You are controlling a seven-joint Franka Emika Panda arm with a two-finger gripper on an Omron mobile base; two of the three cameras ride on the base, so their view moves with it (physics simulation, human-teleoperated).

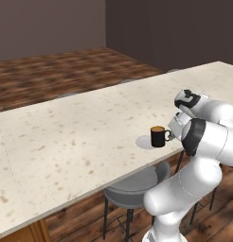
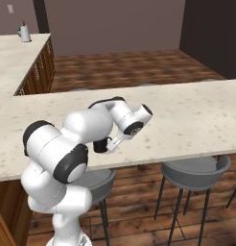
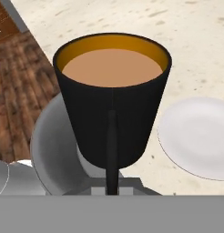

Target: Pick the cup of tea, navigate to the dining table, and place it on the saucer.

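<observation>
Cup of tea [image 1: 159,136]: black, upright, brown liquid near the brim; above the near edge of the desk, close to the saucer's right side in the left base view; in the hand view partly over the desk edge with a stool seat below it; whether touching the desk or hanging above it, cannot tell.
Handle: points toward the hand camera, runs down the middle of the cup in the hand view.
Tool [image 1: 171,134]: at the cup's handle side, closed around the cup of tea by its handle; fingers mostly hidden behind the cup.
Saucer [image 3: 198,136]: pale round disc flat on the desk, bare, just beside the cup, on its right in the hand view.
Desk [image 1: 80,137]: long speckled beige top, the dining table.
Stools [image 2: 194,170]: round grey seats under the near edge, above a wooden floor.
</observation>
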